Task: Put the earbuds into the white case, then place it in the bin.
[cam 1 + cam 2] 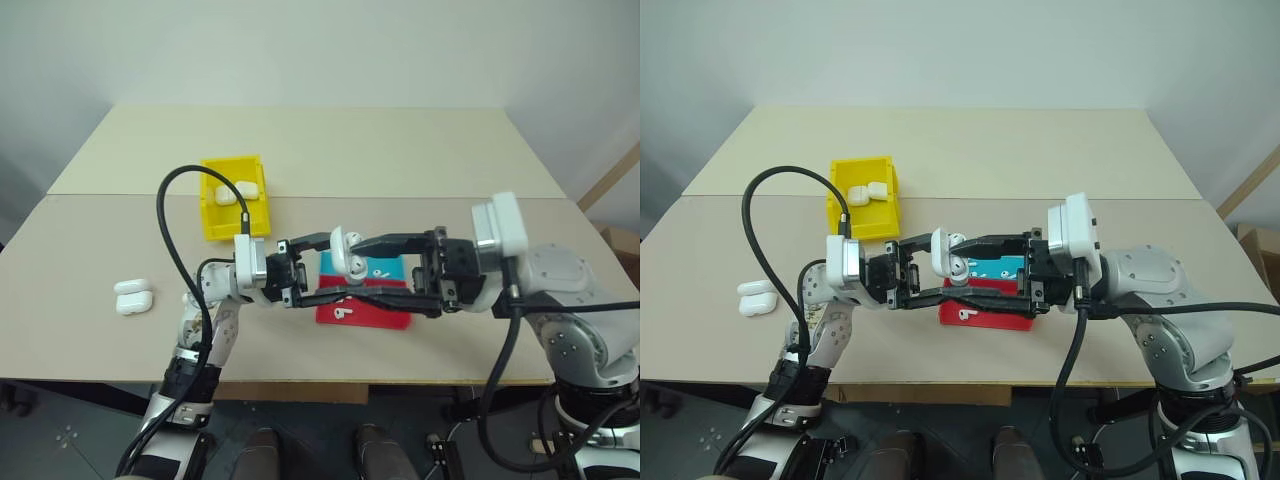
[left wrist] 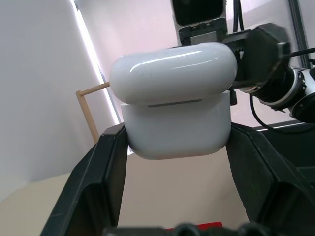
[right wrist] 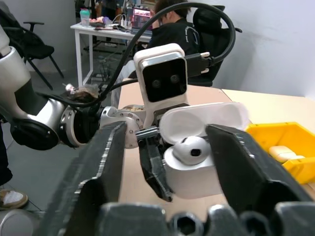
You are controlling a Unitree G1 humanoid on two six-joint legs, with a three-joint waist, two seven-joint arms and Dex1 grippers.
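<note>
Cases: one held (image 1: 345, 250), two binned (image 1: 247, 189), two loose (image 1: 132, 297).

White case (image 3: 197, 162) held up, lid open, both earbuds (image 3: 191, 150) seated inside; another earbud (image 1: 343, 312) lies below; yellow bin (image 1: 215, 212) behind holds cases.

Desk (image 1: 330, 150): pale beige top made of two boards, with a seam running across it.
Wall (image 1: 300, 45): plain white behind the desk.
Floor (image 1: 60, 430): dark grey.
Far side of room: white table (image 3: 106, 32), black office chair (image 3: 209, 29), person (image 3: 170, 29) seated there.
</note>
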